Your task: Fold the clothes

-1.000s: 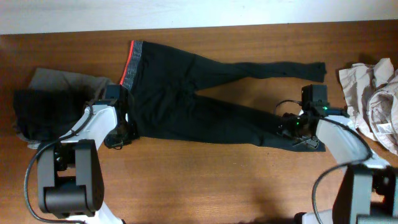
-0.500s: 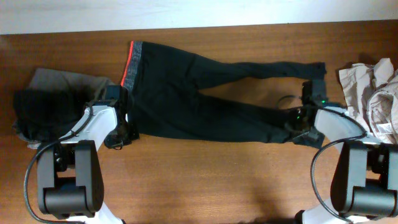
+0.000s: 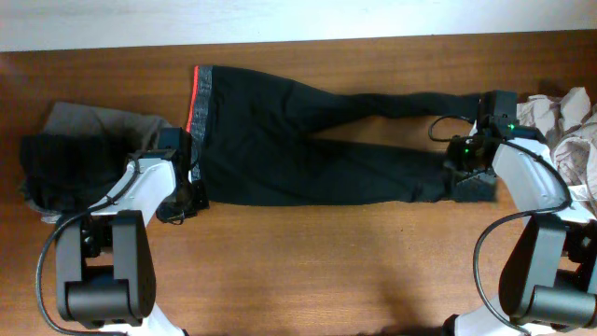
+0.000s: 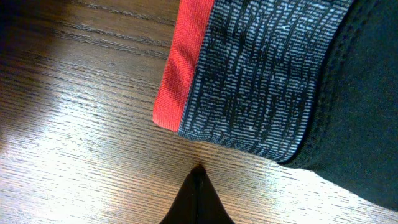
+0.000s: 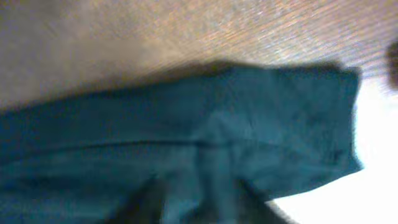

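Item: black leggings (image 3: 298, 140), laid flat across the upper middle of the overhead frame on a brown wooden table (image 3: 326, 271). The grey waistband (image 3: 199, 98) sits at the left end, running top to bottom, with a bright red-orange lining (image 4: 186, 56) showing along its outer edge. Both legs run toward the right, lying near each other with a thin wedge of table between them. The upper leg ends near the upper right of the frame and the lower leg ends just below it. Left gripper (image 4: 198, 186): clenched, fingertips pressed together with nothing between them. In the left wrist view it rests over bare wood at bottom centre, just short of the waistband's lower corner and apart from it. Right gripper (image 3: 469, 173): at the right of the overhead frame, over the ankle end of the lower leg. The right wrist view is blurred and filled with dark fabric, but this pincer is released and not grasping the cloth. Further stock: a black garment (image 3: 56, 173) bunched at the far left, partly overlapping a greyish garment (image 3: 93, 121) above it. Pale garments (image 3: 560, 121) are heaped at the right edge, just beside the right arm.
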You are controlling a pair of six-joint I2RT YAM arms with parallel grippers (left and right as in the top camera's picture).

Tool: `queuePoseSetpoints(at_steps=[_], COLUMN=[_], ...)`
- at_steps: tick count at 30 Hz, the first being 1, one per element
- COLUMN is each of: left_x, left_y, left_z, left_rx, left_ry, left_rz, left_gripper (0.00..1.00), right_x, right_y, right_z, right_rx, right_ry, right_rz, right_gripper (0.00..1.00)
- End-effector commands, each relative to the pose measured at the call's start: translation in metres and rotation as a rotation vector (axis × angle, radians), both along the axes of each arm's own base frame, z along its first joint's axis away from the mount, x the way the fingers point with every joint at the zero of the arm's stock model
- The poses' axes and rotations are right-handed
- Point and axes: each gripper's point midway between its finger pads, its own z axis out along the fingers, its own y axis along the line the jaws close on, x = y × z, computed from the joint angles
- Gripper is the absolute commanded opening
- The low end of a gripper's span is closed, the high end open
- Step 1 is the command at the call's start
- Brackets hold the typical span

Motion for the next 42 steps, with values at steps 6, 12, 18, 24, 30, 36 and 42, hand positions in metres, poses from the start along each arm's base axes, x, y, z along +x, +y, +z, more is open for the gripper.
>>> queuePoseSetpoints(at_steps=[6,12,18,24,30,36,42], left_x=[-0.024,-0.006,0.038,0.080,0.108,0.121,0.132], left_y=[0.012,0.011,0.001,-0.012,-0.036,-0.055,-0.063], left_z=[-0.027,-0.009,0.061,0.106,0.110,0.088,0.043], left_rx=[0.045,0.043,-0.016,-0.082,-0.097,-0.078,-0.087], left_ry=[0.095,0.034,-0.194,-0.446,-0.539,-0.534,-0.484], left_rz=[0.021,-0.021,-0.022,-0.047,-0.232,-0.379,-0.456], left_gripper=[0.00,0.00,0.06,0.32,0.43,0.49,0.48], right_x=[-0.014,0.016,0.060,0.095,0.113,0.138,0.179], right_y=[-0.029,0.005,0.033,0.016,0.004,0.012,0.012], right_z=[0.007,0.010,0.047,0.069,0.044,0.017,0.001], right_rx=[-0.141,0.099,0.265,0.248,0.333,0.551,0.644], right_ry=[0.053,-0.084,-0.284,-0.421,-0.421,-0.399,-0.382], right_rz=[-0.109,-0.002,0.094,-0.032,-0.250,-0.391,-0.404], right_gripper=[0.74,0.78,0.79,0.79,0.79,0.78,0.75])
